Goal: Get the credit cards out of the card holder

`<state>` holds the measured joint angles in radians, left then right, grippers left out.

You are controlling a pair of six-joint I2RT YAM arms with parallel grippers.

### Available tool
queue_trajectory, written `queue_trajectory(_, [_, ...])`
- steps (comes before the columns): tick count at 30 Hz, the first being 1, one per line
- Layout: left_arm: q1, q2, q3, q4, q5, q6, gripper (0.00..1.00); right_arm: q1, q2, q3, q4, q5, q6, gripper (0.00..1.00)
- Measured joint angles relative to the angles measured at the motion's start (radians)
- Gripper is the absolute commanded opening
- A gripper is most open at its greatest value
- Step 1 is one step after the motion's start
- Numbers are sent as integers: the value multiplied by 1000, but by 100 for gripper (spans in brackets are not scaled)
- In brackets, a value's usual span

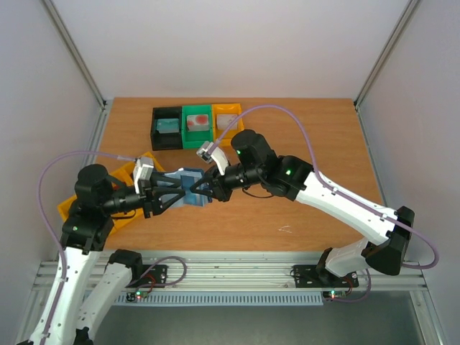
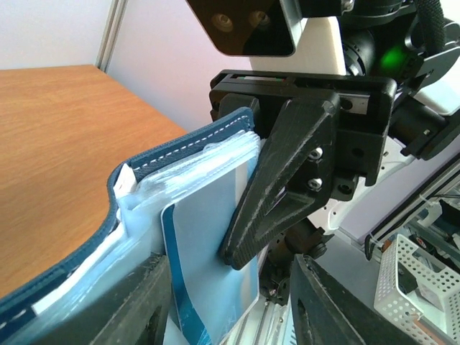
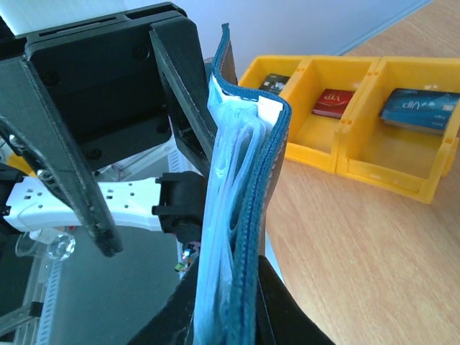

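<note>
Wooden table (image 1: pixel 302 144) between white walls, seen from above: your two arms meet left of centre of the frame, with the card holder (image 1: pixel 188 181) between them.

Your left fingers (image 1: pixel 175 194) point in from the left and stand wide apart, gripping nothing. In the left wrist view they sit at the bottom edge with clear space between them, and the holder's pale pocket pages lie beside the one at lower left.

Your right fingers (image 1: pixel 203 190) point in from the right and are closed on the holder. The right wrist view shows them at bottom centre, one on each side of the stitched blue-grey cover, which stands on edge up the middle of the frame.

In the left wrist view a credit card (image 2: pixel 208 277), pale with a blue stripe, lies against the front of the pocket pages at bottom centre, with one black right finger pressing on its face. The holder hangs well clear of the table.

Further off, at upper right of the right wrist view, a row of yellow bins (image 3: pixel 388 169) holds a dark card (image 3: pixel 273 83), a red card (image 3: pixel 332 102) and a blue card (image 3: pixel 420 111), one per compartment.

Farthest, at top centre of the overhead view, a black bin (image 1: pixel 157 133), a green bin (image 1: pixel 198 141) and a far yellow bin (image 1: pixel 226 109) stand side by side, well apart from the holder.
</note>
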<state>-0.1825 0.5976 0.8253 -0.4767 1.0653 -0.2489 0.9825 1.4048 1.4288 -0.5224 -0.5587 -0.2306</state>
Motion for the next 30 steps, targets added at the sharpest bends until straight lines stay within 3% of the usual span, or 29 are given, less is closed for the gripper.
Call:
queue_trajectory(8, [-1,10,141,-122,-34,101,45,18,-34,28,21,65,1,1])
queue_trajectory(14, [-1,103,289,-228,-72,123,50,24,-36,66,6,198,29,1])
queue_trajectory(19, [0,147,402,-218,-25,62,44,24,-38,78,-8,337,72,1])
queue_trajectory(26, [-23,150,314,-98,-41,-146,43,26,-13,159,-75,417,108,1])
queue_trajectory(30, [-76,198,312,-99,-91,-185,43,27,30,225,-98,438,120,1])
